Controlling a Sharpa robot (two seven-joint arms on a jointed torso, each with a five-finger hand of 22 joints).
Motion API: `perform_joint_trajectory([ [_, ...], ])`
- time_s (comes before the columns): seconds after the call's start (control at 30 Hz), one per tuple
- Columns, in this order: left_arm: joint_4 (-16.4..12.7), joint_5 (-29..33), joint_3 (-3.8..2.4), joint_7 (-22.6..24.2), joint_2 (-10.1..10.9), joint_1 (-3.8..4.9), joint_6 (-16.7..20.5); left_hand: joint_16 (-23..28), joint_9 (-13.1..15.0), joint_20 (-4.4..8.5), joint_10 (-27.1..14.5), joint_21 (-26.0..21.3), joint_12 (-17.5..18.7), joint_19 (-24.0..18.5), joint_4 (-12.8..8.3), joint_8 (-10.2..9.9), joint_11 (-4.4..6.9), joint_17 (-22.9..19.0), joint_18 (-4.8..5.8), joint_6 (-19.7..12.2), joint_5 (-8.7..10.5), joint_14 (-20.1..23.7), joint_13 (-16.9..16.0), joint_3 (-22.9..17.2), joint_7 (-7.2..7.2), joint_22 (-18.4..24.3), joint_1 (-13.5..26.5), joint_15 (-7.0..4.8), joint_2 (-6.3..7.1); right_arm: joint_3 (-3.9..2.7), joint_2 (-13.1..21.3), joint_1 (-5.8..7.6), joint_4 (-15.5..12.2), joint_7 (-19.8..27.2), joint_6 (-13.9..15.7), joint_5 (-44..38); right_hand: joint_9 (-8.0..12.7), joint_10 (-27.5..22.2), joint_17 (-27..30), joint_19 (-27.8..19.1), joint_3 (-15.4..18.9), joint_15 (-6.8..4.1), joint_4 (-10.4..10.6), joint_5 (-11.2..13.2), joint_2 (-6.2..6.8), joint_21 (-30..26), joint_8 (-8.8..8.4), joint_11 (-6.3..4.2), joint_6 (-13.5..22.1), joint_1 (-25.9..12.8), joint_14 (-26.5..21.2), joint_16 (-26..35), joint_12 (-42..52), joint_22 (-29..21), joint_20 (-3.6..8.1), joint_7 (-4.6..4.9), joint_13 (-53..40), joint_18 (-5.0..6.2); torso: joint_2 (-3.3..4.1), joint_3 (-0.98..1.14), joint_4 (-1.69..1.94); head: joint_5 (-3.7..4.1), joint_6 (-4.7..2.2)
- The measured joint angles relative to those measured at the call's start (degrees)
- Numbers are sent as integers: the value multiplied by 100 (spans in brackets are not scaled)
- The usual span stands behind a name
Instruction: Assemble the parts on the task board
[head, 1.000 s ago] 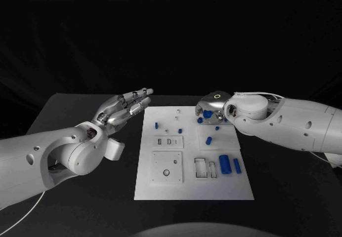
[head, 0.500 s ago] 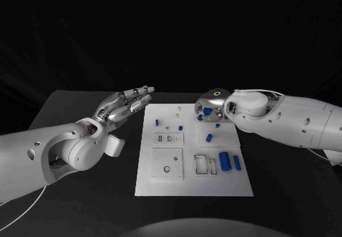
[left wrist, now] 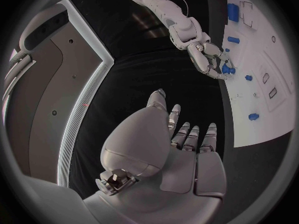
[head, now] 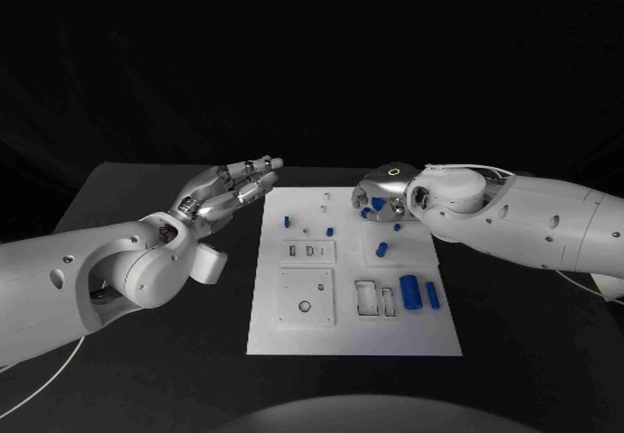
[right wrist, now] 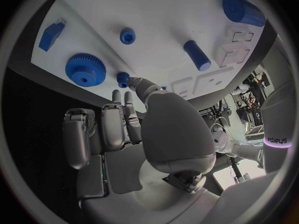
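The white task board [head: 351, 338] lies mid-table with blue parts on it. My right hand [head: 379, 195] hangs low over its far right end. In the right wrist view its fingertips [right wrist: 117, 93] and thumb reach a small blue gear [right wrist: 122, 77] beside a large blue gear [right wrist: 85, 69]; whether they grip it I cannot tell. My left hand [head: 234, 190] floats beside the board's far left corner, palm facing inward, fingers straight and apart, holding nothing. The left wrist view shows that hand [left wrist: 181, 149] and the right hand [left wrist: 211, 59] at the board [left wrist: 268, 84].
On the board lie two blue cylinders [head: 411, 295] near the right edge, a blue peg [head: 381, 250], and small blue pieces [head: 329, 231] further back. Rectangular slots [head: 371, 302] and a square plate [head: 305, 298] sit mid-board. The black table [head: 156, 361] surrounds it.
My right hand has edged slightly left over the board's far end. My left hand keeps its pose.
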State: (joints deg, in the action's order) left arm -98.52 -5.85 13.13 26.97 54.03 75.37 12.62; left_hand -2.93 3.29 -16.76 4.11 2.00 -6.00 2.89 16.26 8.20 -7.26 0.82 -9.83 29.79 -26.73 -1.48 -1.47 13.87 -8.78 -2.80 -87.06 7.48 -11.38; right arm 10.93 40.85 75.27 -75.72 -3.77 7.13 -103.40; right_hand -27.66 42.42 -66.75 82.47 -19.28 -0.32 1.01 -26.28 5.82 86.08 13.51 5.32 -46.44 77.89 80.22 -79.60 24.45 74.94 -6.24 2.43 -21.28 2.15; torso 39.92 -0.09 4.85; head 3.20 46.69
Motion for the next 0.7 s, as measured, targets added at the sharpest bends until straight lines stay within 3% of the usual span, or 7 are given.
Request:
perform_joint_trajectory([
  [0.27, 21, -6, 1, -51, -11, 0, -30, 0, 4, 0, 0, 0, -22, 0, 0, 0, 0, 0, 0, 21, 0, -21, 0, 0, -20, -7, 0, 20, 0, 0, 6, -15, 45, 2, -16, 13, -211, -24, 81, -63, -79, 11, -79, -136, -30, -43, 44, -10, 1, 31, -62, 46, 61, -1, -2, 1, -101, 1, -12, -7, -1, -3, 40],
  [0.43, 33, -9, 1, -80, -25, 0, -48, 0, 4, -20, 0, 21, -22, 20, 0, 0, 0, 0, 1, 20, 0, -21, 1, 0, -21, -12, 0, 20, 0, 0, 1, -20, 54, 5, -15, 16, -343, -127, 233, -164, -80, 42, -110, -158, -30, -105, 67, 32, -23, 31, -122, 133, 61, -1, 0, 24, -153, 0, -17, -7, 0, 13, 64],
  [0.7, 42, -12, 2, -124, -35, -1, -71, -23, 3, -20, 0, 21, -22, 20, 0, 0, 0, 4, 1, 20, 0, -21, 1, 0, -20, -19, -22, 20, -22, 0, -9, -37, 87, 5, -26, 20, -482, -147, 247, -164, -80, 42, -110, -158, -61, -105, 90, 12, -5, 0, -122, 133, 145, -1, 0, 41, -246, 0, -25, -7, 8, 29, 92],
])
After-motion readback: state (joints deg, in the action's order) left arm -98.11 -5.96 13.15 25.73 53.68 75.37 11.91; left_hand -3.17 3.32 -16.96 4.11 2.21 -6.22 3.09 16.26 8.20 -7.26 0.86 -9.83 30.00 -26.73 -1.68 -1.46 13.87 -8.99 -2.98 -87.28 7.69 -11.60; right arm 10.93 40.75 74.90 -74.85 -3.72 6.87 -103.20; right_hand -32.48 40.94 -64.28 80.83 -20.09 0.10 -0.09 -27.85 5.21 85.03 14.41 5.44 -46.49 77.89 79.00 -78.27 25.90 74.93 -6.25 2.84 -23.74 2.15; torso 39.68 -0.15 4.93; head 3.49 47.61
